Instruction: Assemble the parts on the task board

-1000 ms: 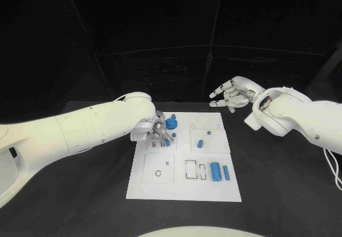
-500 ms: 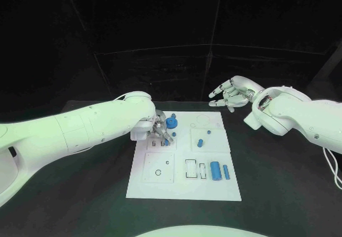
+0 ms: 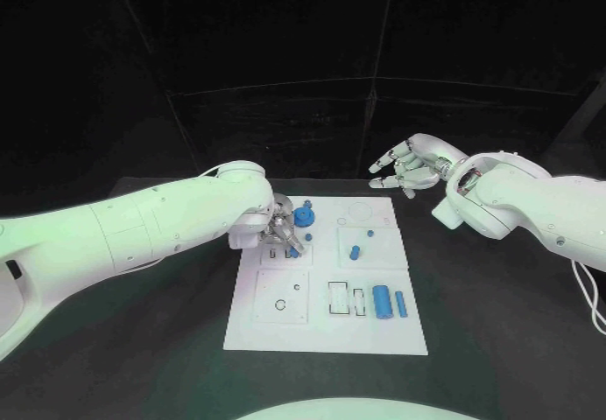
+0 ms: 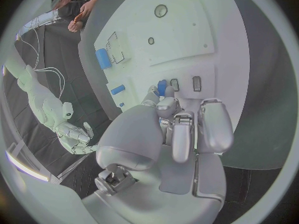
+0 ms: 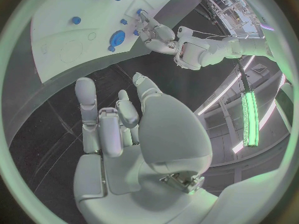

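left hand (image 3: 280,232) on the task board (image 3: 326,337), fingers closed on a small blue part (image 4: 162,87) at a slot. part looks light, rigid, slick: pinch its sides. right hand (image 3: 406,166) beyond the board, open, empty.

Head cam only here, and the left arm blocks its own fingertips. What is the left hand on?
Observer: In the left wrist view, the left hand has its fingertips at a small blue part on the task board. I can't confirm a grip.
Operator: Near a slot?
Observer: Yes, two small rectangular slots lie right beside that part.
Operator: Right palm empty?
Observer: In the right wrist view, the right hand holds nothing. Its fingers are apart, above the black table.
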